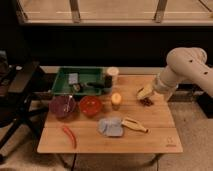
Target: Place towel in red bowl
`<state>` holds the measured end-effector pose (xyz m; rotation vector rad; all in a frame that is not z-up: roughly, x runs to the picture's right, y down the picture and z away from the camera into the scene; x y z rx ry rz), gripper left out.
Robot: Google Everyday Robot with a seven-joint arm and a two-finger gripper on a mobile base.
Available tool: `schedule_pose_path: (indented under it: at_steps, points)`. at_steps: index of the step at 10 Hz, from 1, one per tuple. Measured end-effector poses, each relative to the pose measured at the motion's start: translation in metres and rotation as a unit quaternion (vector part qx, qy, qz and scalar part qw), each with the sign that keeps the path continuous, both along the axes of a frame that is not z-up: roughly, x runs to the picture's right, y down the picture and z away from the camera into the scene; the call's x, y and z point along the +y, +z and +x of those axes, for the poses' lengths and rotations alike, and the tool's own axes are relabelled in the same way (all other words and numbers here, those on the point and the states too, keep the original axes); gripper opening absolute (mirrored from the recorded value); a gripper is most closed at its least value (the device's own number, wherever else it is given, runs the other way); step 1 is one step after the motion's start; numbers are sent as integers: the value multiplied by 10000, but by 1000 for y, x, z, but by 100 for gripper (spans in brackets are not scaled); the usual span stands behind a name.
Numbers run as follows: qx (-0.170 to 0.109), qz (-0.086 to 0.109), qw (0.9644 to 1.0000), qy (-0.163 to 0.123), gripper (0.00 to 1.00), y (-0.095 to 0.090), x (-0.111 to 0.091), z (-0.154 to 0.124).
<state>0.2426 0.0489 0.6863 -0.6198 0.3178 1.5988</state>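
The towel (111, 126) is a crumpled blue-grey cloth lying on the wooden table (160, 135) at front centre. The red bowl (91, 105) stands upright to the towel's upper left, a short gap away, and looks empty. My gripper (145, 93) hangs at the end of the white arm (185, 67) over the right side of the table, well right of and behind the towel. It is apart from both the towel and the bowl. A small dark red thing (148, 101) lies on the table just below the gripper.
A purple bowl (62, 106) stands left of the red bowl. A red chili (69, 136) lies front left and a banana (134, 125) lies right next to the towel. An orange item (116, 98), a white cup (112, 75) and a green tray (62, 87) stand behind. A black chair (20, 95) is at the left.
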Motion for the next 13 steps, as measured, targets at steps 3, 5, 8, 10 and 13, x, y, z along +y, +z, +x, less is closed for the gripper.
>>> schedule_pose_path:
  at_steps: [3,5,8,10,13]
  points:
    - [0,0,10000,0,80,0,0,0]
    - [0,-1,10000,0,80,0,0,0]
    - [-1,-1,10000,0,80,0,0,0]
    - [-1,-1,10000,0,80,0,0,0]
    - [-110,-58,9999,-89,80,-3,3,-4]
